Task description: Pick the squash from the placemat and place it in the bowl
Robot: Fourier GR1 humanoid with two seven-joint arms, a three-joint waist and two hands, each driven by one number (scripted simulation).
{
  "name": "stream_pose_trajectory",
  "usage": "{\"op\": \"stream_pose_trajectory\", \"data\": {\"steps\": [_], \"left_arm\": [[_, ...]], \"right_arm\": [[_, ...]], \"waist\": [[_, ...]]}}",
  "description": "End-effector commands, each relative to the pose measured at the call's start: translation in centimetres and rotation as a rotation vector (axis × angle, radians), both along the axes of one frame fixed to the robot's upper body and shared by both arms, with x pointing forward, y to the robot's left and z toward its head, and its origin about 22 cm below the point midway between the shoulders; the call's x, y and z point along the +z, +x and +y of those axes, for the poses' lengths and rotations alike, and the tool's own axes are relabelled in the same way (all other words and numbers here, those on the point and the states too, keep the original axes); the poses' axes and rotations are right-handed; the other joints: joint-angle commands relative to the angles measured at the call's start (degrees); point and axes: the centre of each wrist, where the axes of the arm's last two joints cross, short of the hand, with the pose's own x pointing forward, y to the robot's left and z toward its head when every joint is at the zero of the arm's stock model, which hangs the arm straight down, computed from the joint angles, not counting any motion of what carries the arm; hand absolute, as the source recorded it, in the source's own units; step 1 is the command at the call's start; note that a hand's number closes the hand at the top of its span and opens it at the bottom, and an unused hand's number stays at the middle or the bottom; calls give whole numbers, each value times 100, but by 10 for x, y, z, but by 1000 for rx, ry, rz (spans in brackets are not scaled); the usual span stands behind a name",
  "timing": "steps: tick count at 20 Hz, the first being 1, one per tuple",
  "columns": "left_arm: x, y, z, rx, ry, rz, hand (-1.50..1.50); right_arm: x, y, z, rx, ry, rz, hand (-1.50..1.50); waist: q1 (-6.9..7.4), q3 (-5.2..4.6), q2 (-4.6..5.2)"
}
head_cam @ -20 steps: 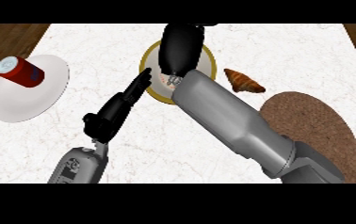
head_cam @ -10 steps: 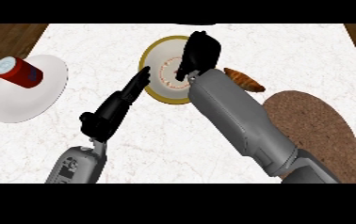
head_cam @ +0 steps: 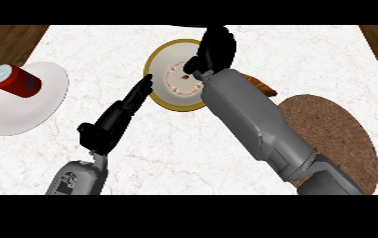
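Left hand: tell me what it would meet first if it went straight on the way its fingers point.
The left hand points up and right with straight fingers; its tips already lie at the rim of the bowl, so the bowl would likely come first, though height above the counter is unclear.

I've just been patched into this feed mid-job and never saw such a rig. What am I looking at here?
One view, taken from the robot's head, looking steeply down at a white marble counter. Two grey forearms enter from below, each ending in a black hand. The right hand hangs over the yellow-rimmed bowl, fingers curled; whether it holds the squash cannot be seen. The left hand rests open beside the bowl. A brown round placemat lies at right, a croissant beside the arm, and a red can on a white plate at left.
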Motion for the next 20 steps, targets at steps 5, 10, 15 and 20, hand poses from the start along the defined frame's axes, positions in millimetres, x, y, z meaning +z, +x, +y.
{"op": "stream_pose_trajectory", "data": {"steps": [5, 10, 15, 20], "left_arm": [[7, -3, -2, 43, 1, -2, 0], [-2, -4, 38, 76, -10, 29, 0], [-14, -24, 30, 105, 1, 26, 0], [-3, -18, 23, 94, -1, 32, 0]], "right_arm": [[-6, 4, -12, -196, 270, -211, -150], [-16, -6, -47, -236, 367, -262, -150], [-51, -38, -92, -277, 383, -305, -150], [-47, -85, -145, -262, 418, -354, -150]], "waist": [[-226, 5, -65], [-499, 2, -130], [-585, 3, -166], [-668, 4, -168]]}}
